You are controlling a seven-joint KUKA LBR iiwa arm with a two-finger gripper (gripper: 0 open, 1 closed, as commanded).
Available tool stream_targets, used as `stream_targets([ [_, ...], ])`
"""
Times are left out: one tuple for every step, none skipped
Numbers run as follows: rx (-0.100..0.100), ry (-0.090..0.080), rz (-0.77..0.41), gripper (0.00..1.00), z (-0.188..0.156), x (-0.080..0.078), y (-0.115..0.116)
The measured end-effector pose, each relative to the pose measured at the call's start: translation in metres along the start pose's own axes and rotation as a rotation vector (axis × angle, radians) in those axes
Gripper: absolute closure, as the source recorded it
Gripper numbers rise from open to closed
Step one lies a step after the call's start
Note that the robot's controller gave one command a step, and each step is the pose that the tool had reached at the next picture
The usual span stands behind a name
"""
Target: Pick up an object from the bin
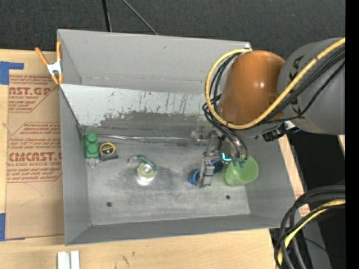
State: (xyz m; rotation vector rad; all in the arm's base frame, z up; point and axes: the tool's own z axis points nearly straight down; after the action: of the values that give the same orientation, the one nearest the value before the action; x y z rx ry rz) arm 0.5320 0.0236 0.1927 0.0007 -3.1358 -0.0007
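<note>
Gripper (208, 174) beside green cup (242, 171), near wall (274, 175)

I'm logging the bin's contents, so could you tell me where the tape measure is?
In the camera view, the tape measure lies on the bin's left side, beside a green object, with a clear cup to its right.

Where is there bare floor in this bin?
Bare: the front strip along the near wall, and the gap between clear cup and blue piece. Crowded: left corner, green cylinder and tape measure; right, around the green cup.
</note>
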Motion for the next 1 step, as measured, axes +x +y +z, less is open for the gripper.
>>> stream_targets([
  [0.001,0.000,0.017,0.00,0.1263,-0.0069,-0.0484],
])
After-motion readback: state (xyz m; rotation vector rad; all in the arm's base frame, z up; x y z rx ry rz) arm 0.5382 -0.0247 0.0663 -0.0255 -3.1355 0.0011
